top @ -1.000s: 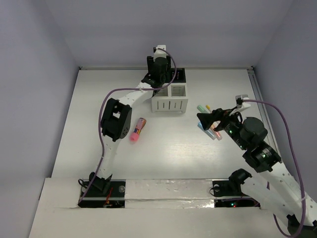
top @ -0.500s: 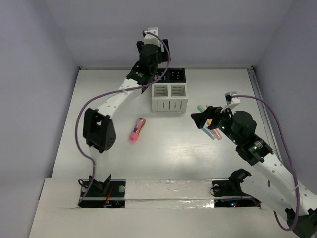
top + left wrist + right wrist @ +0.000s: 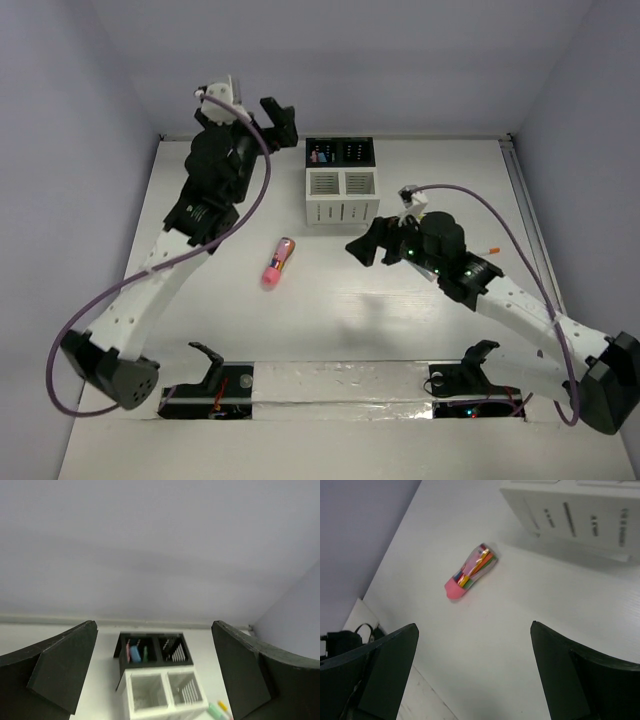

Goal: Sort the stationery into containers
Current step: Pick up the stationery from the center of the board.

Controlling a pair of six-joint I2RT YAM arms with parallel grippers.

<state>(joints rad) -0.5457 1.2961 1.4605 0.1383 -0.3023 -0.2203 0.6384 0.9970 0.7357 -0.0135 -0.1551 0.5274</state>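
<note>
Pink marker [image 3: 470, 572] is banded multicolour; black compartments [image 3: 339, 152], white slatted compartments [image 3: 343, 210], white counter [image 3: 330, 310] are noted.

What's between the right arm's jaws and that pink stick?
Nothing; the right wrist view shows only bare table up to the pink stick.

The organizer [image 3: 341, 195] stands at the back middle of the table [image 3: 330, 320], with a few sticks [image 3: 135, 651] in its rear left compartment. A thick marker [image 3: 277, 261] lies on the table to its front left.
</note>
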